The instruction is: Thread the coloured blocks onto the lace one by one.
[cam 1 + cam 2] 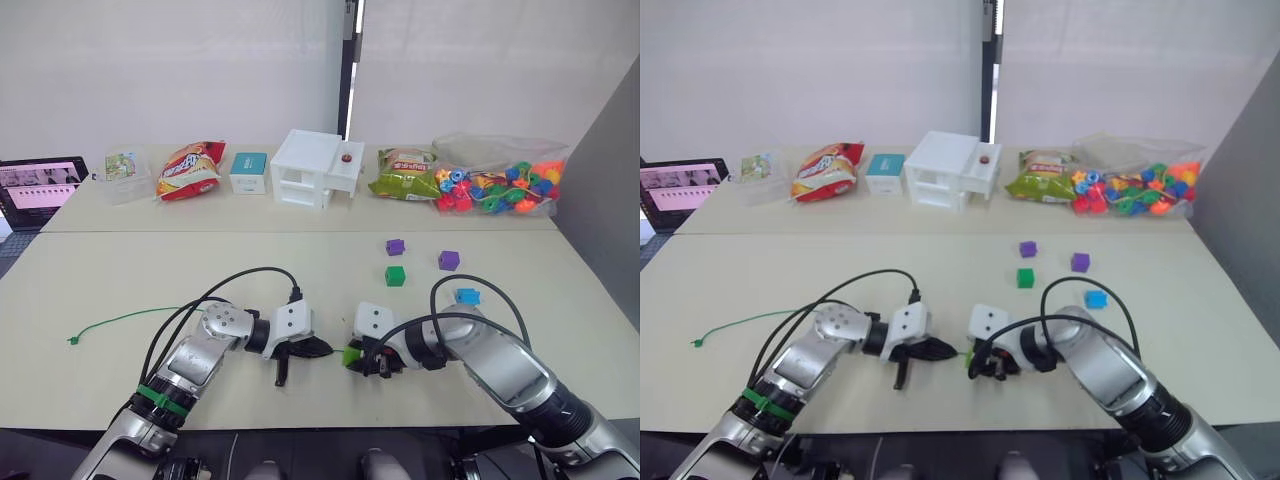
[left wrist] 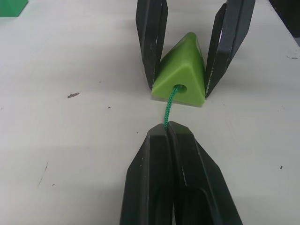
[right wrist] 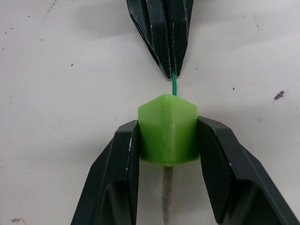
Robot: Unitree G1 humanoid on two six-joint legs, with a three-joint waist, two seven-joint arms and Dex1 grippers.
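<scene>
The right gripper (image 3: 166, 140) has its jaws pinching the lime green wedge (image 3: 167, 127) from both sides, low over the pale surface (image 1: 120, 290) near its front edge. Facing it, the left gripper (image 2: 171, 129) has its jaws pressed together on the lace (image 2: 169, 105), whose green cord runs from the fingertips straight into the wedge's hole (a pale stiff tip shows out the far side in the right wrist view). The lace's knotted tail (image 1: 73, 340) lies well away at the wedge's 9 o'clock. At the wedge's 1 o'clock sit the dark green cube (image 1: 395, 276), two purple cubes (image 1: 395, 246) (image 1: 448, 260) and the blue flower-shaped bead (image 1: 467, 296), all apart from each other.
</scene>
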